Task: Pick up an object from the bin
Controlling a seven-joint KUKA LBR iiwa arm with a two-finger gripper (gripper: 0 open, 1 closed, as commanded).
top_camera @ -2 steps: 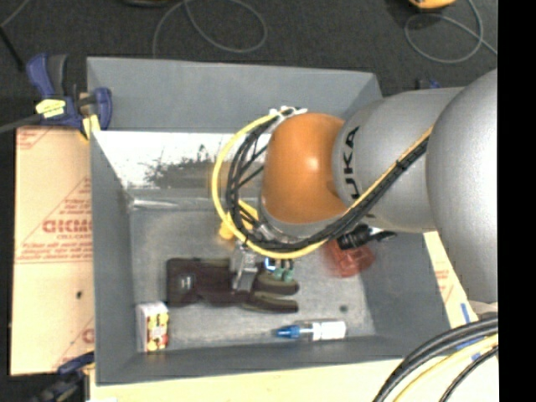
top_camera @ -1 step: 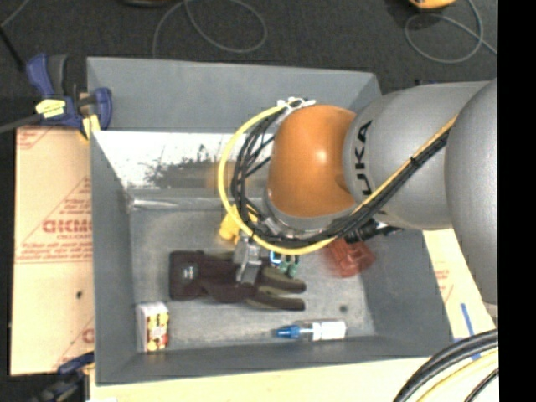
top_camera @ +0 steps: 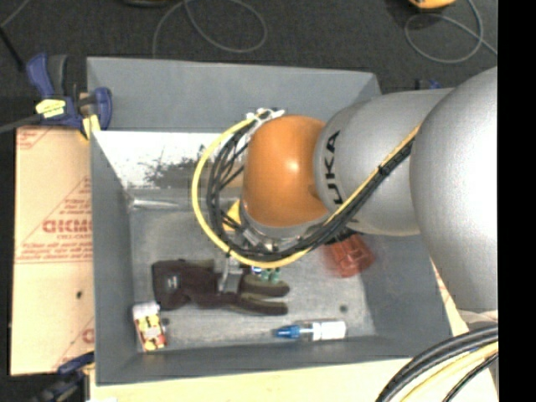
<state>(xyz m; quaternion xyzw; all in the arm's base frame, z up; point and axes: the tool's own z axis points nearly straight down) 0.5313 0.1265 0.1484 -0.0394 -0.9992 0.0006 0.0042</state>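
My hand (top_camera: 232,275) hangs low over the dark brown, floppy fabric glove (top_camera: 188,285) lying just beneath it, so I judge this the grasping step, though I cannot tell whether it is released or clenched; next, a firm grip and straight lift.

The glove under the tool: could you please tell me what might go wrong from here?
The tool is over the limp brown glove; a grasp may catch only a fold and slip. The red thing lies right beside the arm and could get bumped.
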